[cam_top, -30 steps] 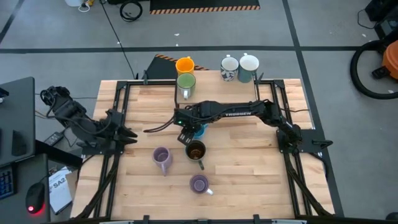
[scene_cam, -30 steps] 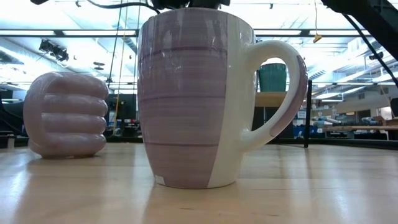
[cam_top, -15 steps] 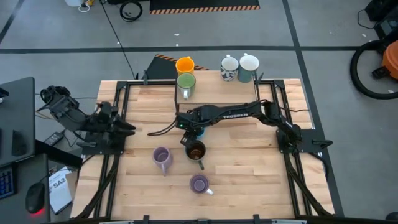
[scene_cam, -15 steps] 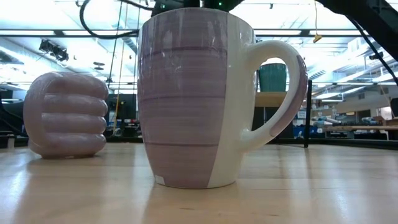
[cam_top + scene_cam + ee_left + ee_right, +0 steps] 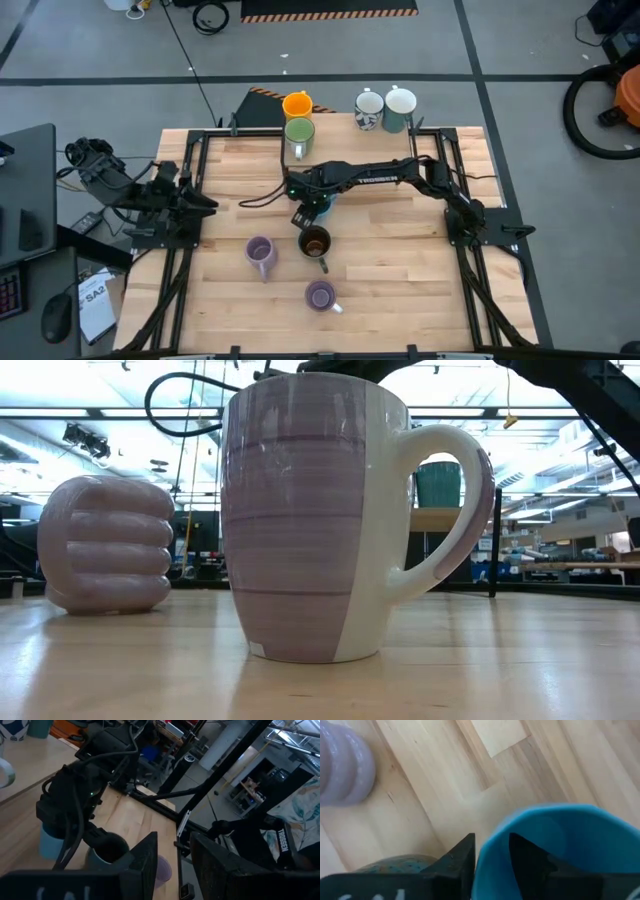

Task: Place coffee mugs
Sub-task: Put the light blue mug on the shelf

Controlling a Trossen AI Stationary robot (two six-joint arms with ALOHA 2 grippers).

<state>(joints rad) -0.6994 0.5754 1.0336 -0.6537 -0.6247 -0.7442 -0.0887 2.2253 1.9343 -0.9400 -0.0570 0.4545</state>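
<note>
Right jaws (image 5: 491, 857) close on blue mug's (image 5: 555, 850) rim, 1 finger inside. Left jaws (image 5: 174, 862) slightly parted, empty. Just beside: 1 dark mug (image 5: 315, 241); 2 lilac mugs (image 5: 260, 252).

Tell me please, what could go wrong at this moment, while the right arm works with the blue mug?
1. The right tool is closing on only the rim of the blue mug, one finger inside and one outside; such a thin grip could slip or let the mug tilt.
2. The dark mug stands close beside the blue mug, so a sideways move could knock it.
3. The left tool waits at the table's left edge, far away, so it cannot steady anything quickly.
</note>
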